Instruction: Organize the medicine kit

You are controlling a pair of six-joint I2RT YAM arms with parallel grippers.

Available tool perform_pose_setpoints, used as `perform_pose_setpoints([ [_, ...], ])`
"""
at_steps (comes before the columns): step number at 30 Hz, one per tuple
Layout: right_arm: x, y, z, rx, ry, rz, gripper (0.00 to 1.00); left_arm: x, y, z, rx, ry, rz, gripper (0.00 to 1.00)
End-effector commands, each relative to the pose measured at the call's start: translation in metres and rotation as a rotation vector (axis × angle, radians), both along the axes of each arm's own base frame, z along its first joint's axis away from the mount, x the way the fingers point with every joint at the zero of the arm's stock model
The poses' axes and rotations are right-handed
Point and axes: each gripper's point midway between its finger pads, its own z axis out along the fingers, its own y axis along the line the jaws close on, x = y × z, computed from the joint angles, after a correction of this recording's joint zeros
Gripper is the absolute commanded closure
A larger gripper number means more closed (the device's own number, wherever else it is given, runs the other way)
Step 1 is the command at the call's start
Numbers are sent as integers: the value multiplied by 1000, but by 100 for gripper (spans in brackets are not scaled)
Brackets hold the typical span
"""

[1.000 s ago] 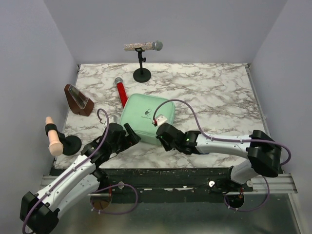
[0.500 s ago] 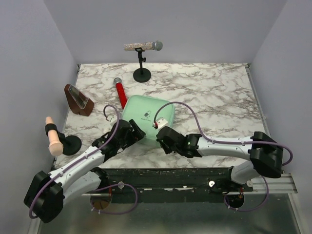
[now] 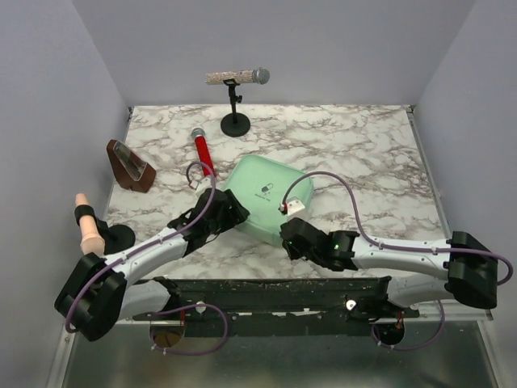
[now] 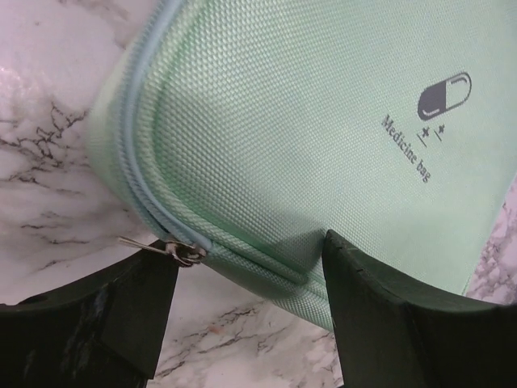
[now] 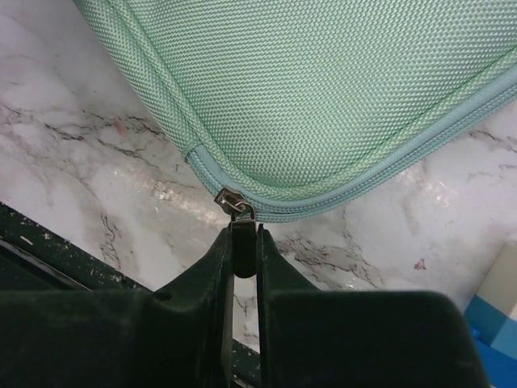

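Observation:
The medicine kit [image 3: 262, 198] is a mint-green zipped fabric case lying shut and turned at an angle near the table's front. My left gripper [image 3: 233, 212] is open and straddles the kit's left corner [image 4: 307, 121]. Its left finger [image 4: 97, 315] touches a metal zipper pull [image 4: 166, 248], and its right finger [image 4: 388, 307] rests against the lid's edge. My right gripper [image 3: 289, 236] is at the kit's near corner [image 5: 323, 89]. In the right wrist view the right gripper [image 5: 242, 234] is shut on a dark zipper pull tab [image 5: 242, 246].
A microphone on a black stand [image 3: 237, 78] is at the back. A red-handled microphone [image 3: 201, 152] lies left of the kit, beyond it a brown wedge-shaped object [image 3: 129, 166]. A peach handle on a black base [image 3: 89, 230] stands front left. A blue-and-white box corner [image 5: 497, 323] lies beside the right gripper.
The kit has slid right and turned. The left arm has reached forward and its open fingers now straddle the kit's corner. The right gripper moved right and nearer.

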Motion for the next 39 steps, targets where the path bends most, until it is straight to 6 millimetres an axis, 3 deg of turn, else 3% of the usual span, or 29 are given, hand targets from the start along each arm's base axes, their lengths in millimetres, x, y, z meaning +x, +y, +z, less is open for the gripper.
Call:
perform_pose_setpoints([
  [1, -9, -53, -11, -97, 16, -143, 99, 14, 40, -24, 231, 2, 66, 22],
  [5, -12, -64, -13, -119, 20, -166, 99, 23, 39, -23, 235, 3, 62, 23],
  [9, -12, -65, -14, -117, 14, -161, 99, 28, 32, -17, 209, 6, 58, 13],
  [15, -10, -30, -8, -103, 28, -36, 99, 55, 26, 0, 188, -31, 31, 9],
  [26, 4, 23, 15, -101, -6, 103, 99, 115, -28, -1, 172, -18, -146, 21],
  [30, 13, 37, 16, -126, -26, 113, 99, 145, -40, 16, 202, -60, -172, 21],
  [34, 26, 36, 6, -156, -6, 77, 99, 160, -16, 51, 280, -103, -80, 11],
  [37, 31, 25, 3, -158, 7, 40, 99, 144, 9, 74, 299, -125, 3, 2],
  [39, 31, 15, 1, -153, 9, 25, 99, 123, 13, 80, 249, -121, 22, 1],
])
